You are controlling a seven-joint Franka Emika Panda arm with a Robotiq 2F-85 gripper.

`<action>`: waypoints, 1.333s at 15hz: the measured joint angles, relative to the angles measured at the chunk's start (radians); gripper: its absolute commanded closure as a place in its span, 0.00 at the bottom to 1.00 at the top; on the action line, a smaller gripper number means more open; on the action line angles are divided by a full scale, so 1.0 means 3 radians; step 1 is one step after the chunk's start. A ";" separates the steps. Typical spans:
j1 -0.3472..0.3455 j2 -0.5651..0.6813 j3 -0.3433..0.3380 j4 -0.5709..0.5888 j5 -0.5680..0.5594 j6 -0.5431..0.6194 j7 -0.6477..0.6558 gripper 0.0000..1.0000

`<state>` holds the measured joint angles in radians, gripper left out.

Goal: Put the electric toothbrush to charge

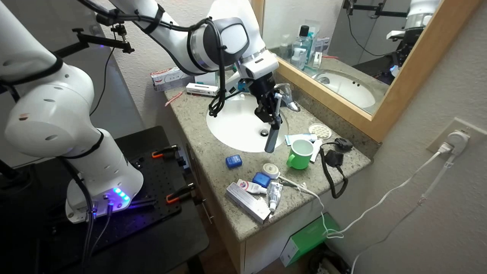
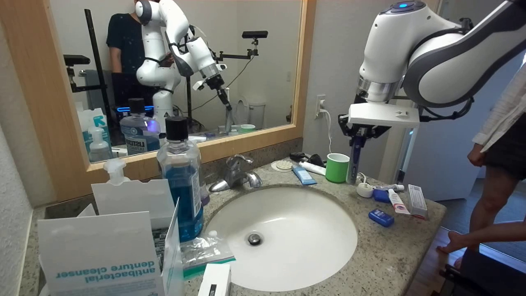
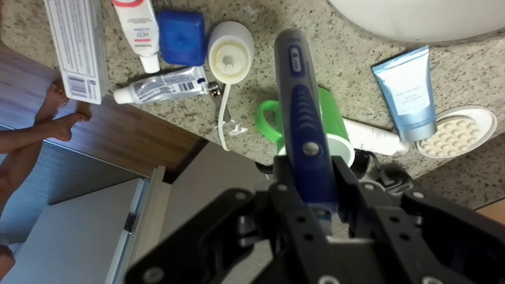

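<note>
The electric toothbrush has a dark blue and grey handle and shows in both exterior views (image 1: 271, 140) (image 2: 354, 160) and in the wrist view (image 3: 302, 98). My gripper (image 3: 310, 165) is shut on its handle near the neck; it also shows in both exterior views (image 1: 276, 116) (image 2: 358, 137). The handle hangs bottom end down, slightly tilted, above the counter. The white round charger (image 3: 229, 59) with a small central post stands on the counter, its cord attached, beside and apart from the handle's end; it also shows in both exterior views (image 1: 270, 171) (image 2: 364, 190). The brush head is hidden in the wrist view.
A green cup (image 1: 300, 154) stands close to the toothbrush. Blue floss boxes (image 1: 233, 161), toothpaste tubes (image 1: 274, 195) and a long carton (image 1: 248, 201) lie around the charger. The sink (image 2: 283, 238) and faucet (image 2: 236, 174) are close by. The charger's white cord runs to a wall outlet (image 1: 456, 139).
</note>
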<state>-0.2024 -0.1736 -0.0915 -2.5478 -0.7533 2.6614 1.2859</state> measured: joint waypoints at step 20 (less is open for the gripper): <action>-0.0276 -0.0336 -0.0013 -0.0190 0.0153 -0.0156 -0.0006 0.93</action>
<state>-0.2852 -0.2745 -0.0954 -2.6047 -0.7075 2.6146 1.2841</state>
